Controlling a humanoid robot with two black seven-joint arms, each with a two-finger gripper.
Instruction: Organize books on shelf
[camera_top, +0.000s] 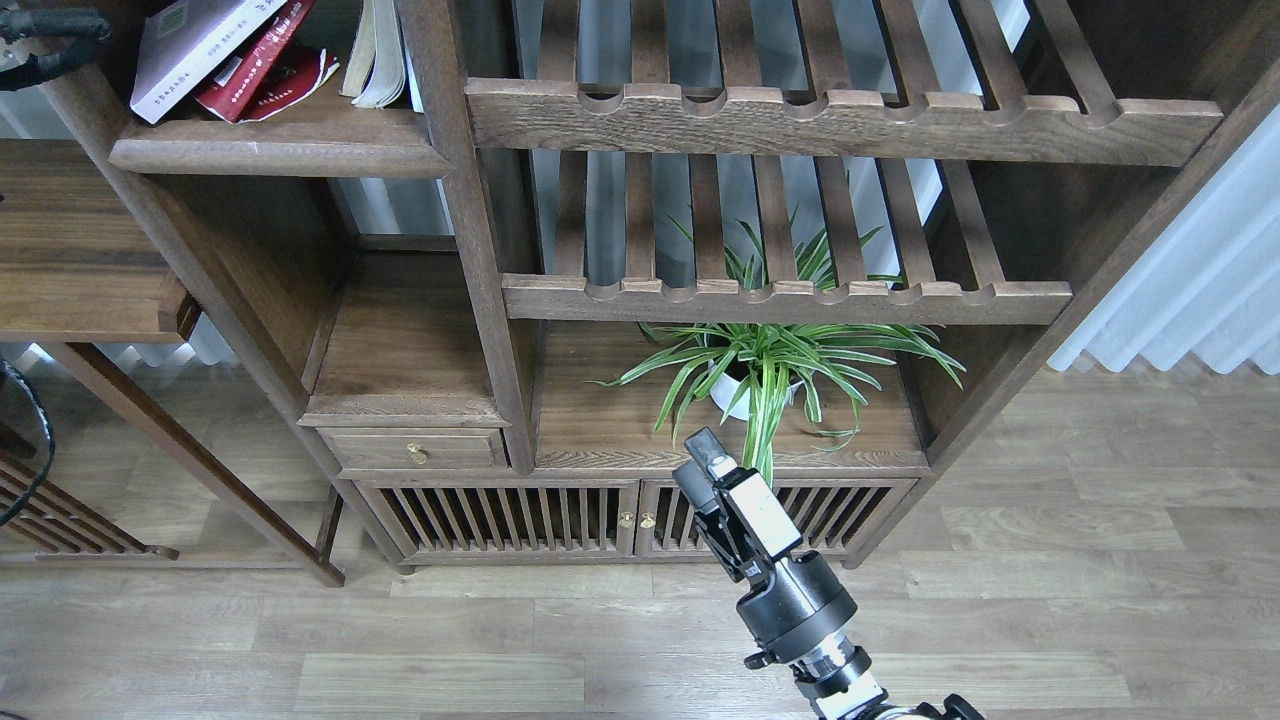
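Note:
On the shelf (280, 150) at the top left, a white-lavender book (185, 50) leans to the right. A red book (258, 65) lies tilted against it, and a book with cream pages (375, 55) stands by the post. A dark part of my left arm, probably the left gripper (60, 40), shows at the top left corner just left of the white-lavender book. It is too cut off to read. My right gripper (700, 462) hangs low in front of the cabinet, far from the books. Nothing is in it, and its fingers overlap from behind.
Two slatted racks with notched rails (800, 120) fill the middle and right. A potted spider plant (760, 370) stands just behind my right gripper. Below are a small drawer (415, 450) and slatted cabinet doors (560, 515). A side table (80, 260) stands at the left.

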